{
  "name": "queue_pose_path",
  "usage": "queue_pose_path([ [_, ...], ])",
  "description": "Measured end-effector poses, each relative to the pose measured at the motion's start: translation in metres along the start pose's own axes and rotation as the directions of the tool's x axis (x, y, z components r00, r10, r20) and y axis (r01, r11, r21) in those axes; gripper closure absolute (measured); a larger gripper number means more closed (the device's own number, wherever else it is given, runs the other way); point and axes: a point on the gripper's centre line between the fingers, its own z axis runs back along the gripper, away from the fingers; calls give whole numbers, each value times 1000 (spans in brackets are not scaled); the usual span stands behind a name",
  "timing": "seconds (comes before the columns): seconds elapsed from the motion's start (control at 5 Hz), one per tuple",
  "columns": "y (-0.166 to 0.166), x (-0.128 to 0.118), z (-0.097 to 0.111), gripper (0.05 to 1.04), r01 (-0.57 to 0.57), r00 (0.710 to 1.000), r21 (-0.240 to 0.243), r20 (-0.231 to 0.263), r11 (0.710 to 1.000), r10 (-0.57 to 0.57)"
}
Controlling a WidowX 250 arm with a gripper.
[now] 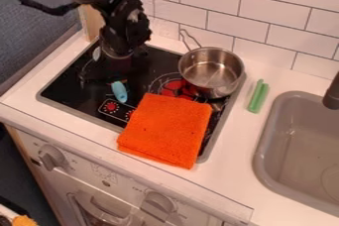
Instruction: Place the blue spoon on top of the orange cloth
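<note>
Saw nearest a white oven front (pixel 122 179) with grey plastic knobs (pixel 50 157) and unreadable printed marks (pixel 104 172). Found the blue spoon (pixel 119 91) at the black glass hob (pixel 63 87), near the folded orange cloth (pixel 167 130), beside the black gripper (pixel 114 73); couldn't tell if open or closed. Seemed at the grasping step; next needed a secure hold.

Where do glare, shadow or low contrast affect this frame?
Camera view: bright highlights on the round steel pot; the lower end of the black robot arm merges with the dark glass cooktop, so detail there is hard to read; the folded orange cloth is lit fairly evenly, without glare; the lower left corner is in deep shade.
</note>
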Motion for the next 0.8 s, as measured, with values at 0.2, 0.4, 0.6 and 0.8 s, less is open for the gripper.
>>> queue_pose_path([
  [0.2,-4,4,-3,141,-6,1000,1,8,1000,6],
  [0.4,-8,0,-1,449,31,999,43,42,999,-33],
  [0.6,-5,-3,-2,717,33,999,54,35,998,-35],
  [0.8,-5,-8,0,760,56,998,69,31,996,-58],
])
